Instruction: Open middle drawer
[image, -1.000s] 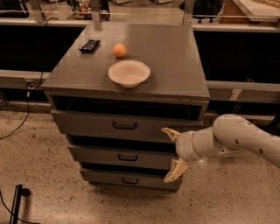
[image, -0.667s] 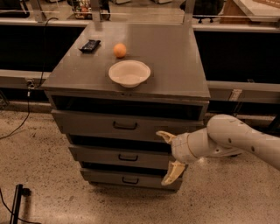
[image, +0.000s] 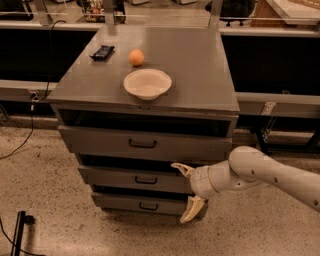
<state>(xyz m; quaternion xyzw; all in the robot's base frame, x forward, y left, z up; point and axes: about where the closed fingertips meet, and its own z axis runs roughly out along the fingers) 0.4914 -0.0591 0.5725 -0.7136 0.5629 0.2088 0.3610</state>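
Observation:
The grey metal cabinet (image: 165, 95) has three drawers stacked in its front. The middle drawer (image: 110, 176) has a flat grey front and a small dark bar handle (image: 146, 180) at its centre. It sits between the taller top drawer (image: 100, 142) and the narrow lowest drawer (image: 120, 204). My gripper (image: 186, 193) is open, with one cream finger (image: 181, 168) at the middle drawer's upper right edge and the other finger (image: 192, 210) down by the lowest drawer. It is to the right of the handle and not touching it.
On the cabinet top lie a white bowl (image: 147, 83), an orange (image: 136, 57) and a small black object (image: 101, 51). My white arm (image: 270, 177) reaches in from the right. A cable (image: 30, 125) runs down at the left over the speckled floor (image: 45, 210).
My gripper has moved left across the drawer fronts, closer to the middle drawer's handle. The drawers have not moved.

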